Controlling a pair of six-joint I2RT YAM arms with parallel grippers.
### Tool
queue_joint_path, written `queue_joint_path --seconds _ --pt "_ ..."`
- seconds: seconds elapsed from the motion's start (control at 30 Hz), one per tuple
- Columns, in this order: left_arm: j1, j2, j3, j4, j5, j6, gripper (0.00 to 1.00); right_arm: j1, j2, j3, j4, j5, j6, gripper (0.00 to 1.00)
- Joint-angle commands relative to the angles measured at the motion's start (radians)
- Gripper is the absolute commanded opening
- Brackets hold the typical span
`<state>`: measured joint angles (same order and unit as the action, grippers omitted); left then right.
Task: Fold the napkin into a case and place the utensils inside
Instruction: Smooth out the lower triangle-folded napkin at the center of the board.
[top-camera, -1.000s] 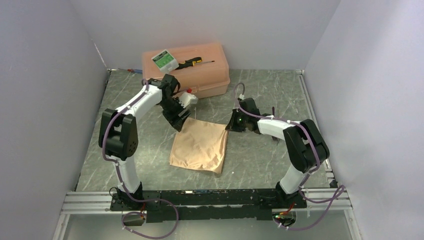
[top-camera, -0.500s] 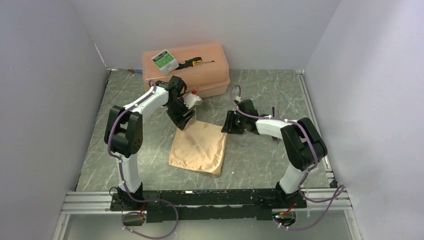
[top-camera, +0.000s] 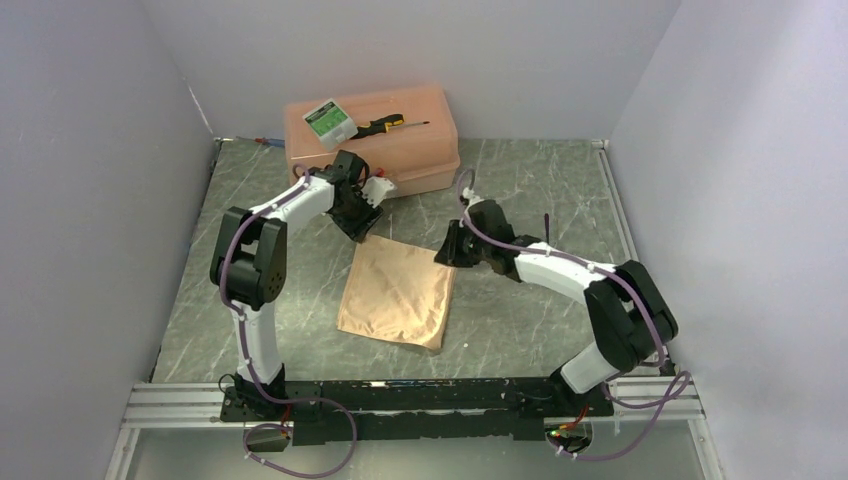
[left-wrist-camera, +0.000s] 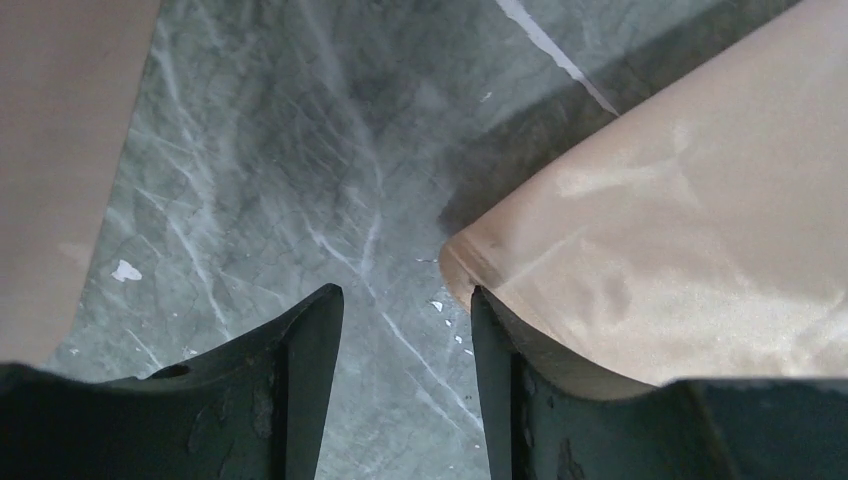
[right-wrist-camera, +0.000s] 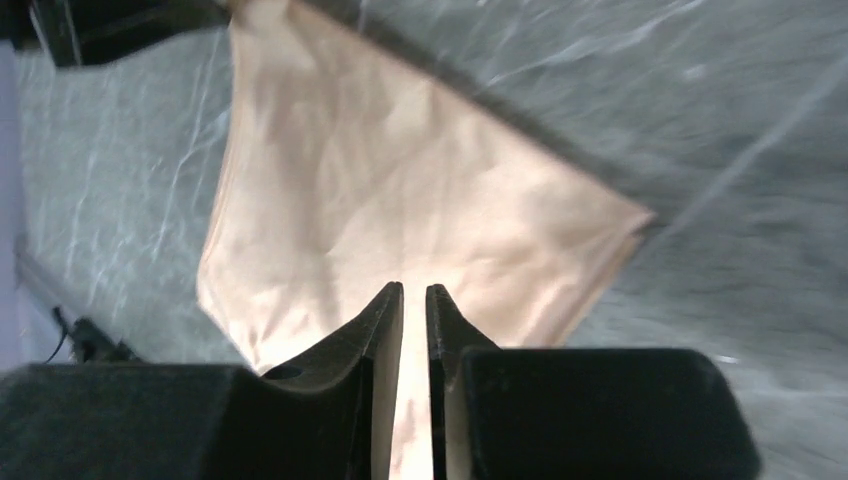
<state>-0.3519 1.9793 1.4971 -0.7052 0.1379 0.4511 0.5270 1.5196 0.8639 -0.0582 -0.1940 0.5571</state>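
The napkin (top-camera: 398, 292) is a peach-orange cloth folded into a flat square in the middle of the table; no case shows. My left gripper (top-camera: 364, 228) is low at its far left corner, jaws open. In the left wrist view the napkin (left-wrist-camera: 660, 220) has its corner just past the tip of the right finger (left-wrist-camera: 500, 380), in the gap between the jaws, and bare table fills the rest of the gap. My right gripper (top-camera: 448, 248) hovers at the far right corner. Its jaws (right-wrist-camera: 414, 295) stand a narrow slit apart, with the napkin (right-wrist-camera: 400, 190) below them. A slim dark utensil handle (top-camera: 547, 222) pokes out behind the right arm.
The rigid peach plastic box (top-camera: 425, 160) stands at the back, just behind the left gripper. On its lid lie a black-and-yellow screwdriver (top-camera: 388, 125) and a small white-green pack (top-camera: 328, 120). Grey walls close in the table on the left, right and back.
The left gripper has shifted from over the napkin's far left corner to just beyond it, and its jaws have narrowed. The right arm has reached further left toward the far right corner.
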Motion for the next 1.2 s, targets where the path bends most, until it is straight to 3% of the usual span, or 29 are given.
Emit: queue_joint_path --seconds 0.0,0.53,0.67,0.9,1.17 --pt "0.009 -0.002 -0.01 0.07 0.022 -0.051 0.56 0.036 0.066 -0.057 0.178 -0.13 0.099 0.16" --pt "0.017 0.037 -0.133 0.271 -0.136 -0.062 0.54 -0.002 0.227 -0.066 0.217 -0.163 0.062 0.08" --pt "0.019 -0.008 -0.078 0.196 -0.08 -0.079 0.58 -0.013 0.211 -0.049 0.215 -0.205 0.048 0.09" --pt "0.022 -0.09 0.077 -0.082 0.114 -0.095 0.69 -0.069 0.179 0.004 0.191 -0.259 0.025 0.11" --pt "-0.02 -0.161 0.034 -0.171 0.247 -0.057 0.68 -0.156 0.262 0.001 0.233 -0.291 0.035 0.09"
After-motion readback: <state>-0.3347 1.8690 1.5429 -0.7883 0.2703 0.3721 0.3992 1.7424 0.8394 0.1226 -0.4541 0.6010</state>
